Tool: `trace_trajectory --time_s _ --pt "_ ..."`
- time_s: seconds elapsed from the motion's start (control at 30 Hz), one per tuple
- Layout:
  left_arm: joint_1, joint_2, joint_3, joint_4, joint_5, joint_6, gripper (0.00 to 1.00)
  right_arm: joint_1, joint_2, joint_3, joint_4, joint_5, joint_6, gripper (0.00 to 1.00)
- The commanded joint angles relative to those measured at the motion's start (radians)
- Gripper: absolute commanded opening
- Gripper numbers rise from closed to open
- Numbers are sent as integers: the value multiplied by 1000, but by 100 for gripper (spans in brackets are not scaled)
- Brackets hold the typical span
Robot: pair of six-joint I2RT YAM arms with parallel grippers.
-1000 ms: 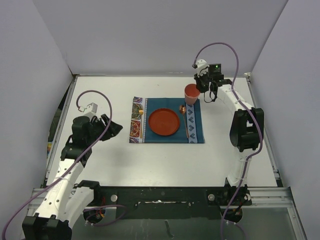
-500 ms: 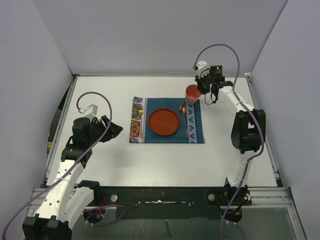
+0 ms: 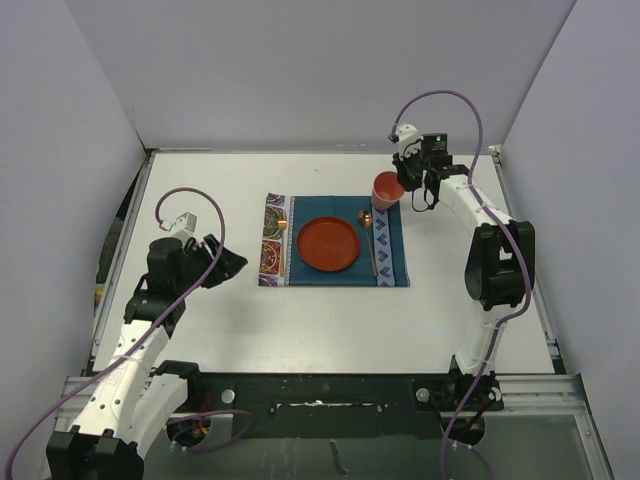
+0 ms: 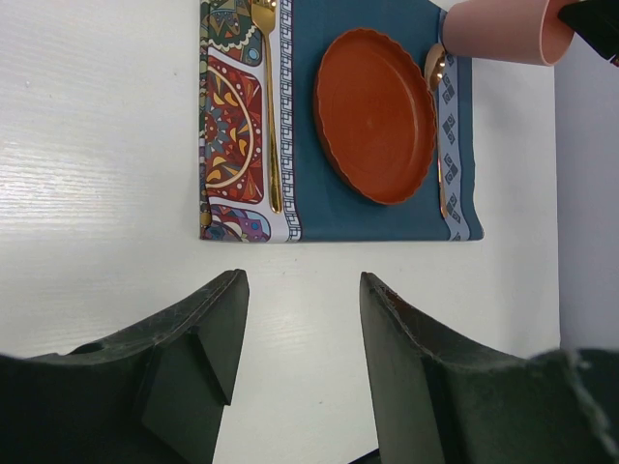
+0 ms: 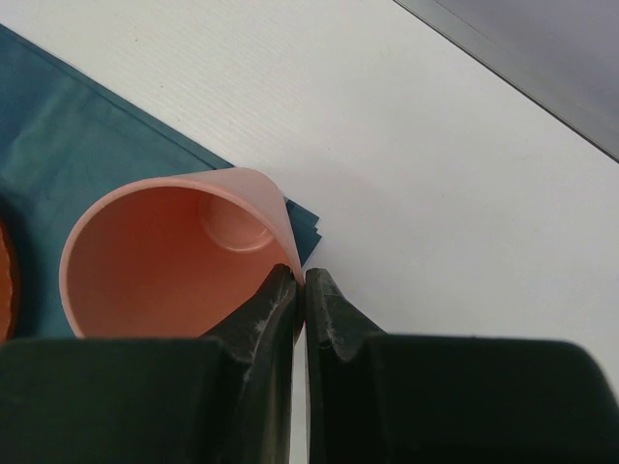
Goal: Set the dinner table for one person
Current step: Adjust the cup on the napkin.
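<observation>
**Cup held at the far right corner of the placemat**

The pink cup is pinched by its thin wall between the clenched right fingers and is seen tilted. Whether its base touches the mat cannot be told. The left fingers are parted, with nothing held, over the bare worktop. The plate, fork and spoon are laid on the mat. Risk judged: if released while tilted, the cup may be toppled, or the spoon bowl just beside it knocked.
</observation>
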Motion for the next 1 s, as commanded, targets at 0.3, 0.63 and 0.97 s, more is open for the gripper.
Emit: trace_trajectory --time_s 0.3,0.63,0.97 --pt "-2 -17 -11 74 18 -16 49 -4 -77 22 -81 -24 18 0" --pt "-2 -17 -23 85 22 -24 49 0 -72 21 -103 -36 25 0" --pt "-2 -61 -17 24 14 -10 49 -2 -11 53 -97 -18 8 0"
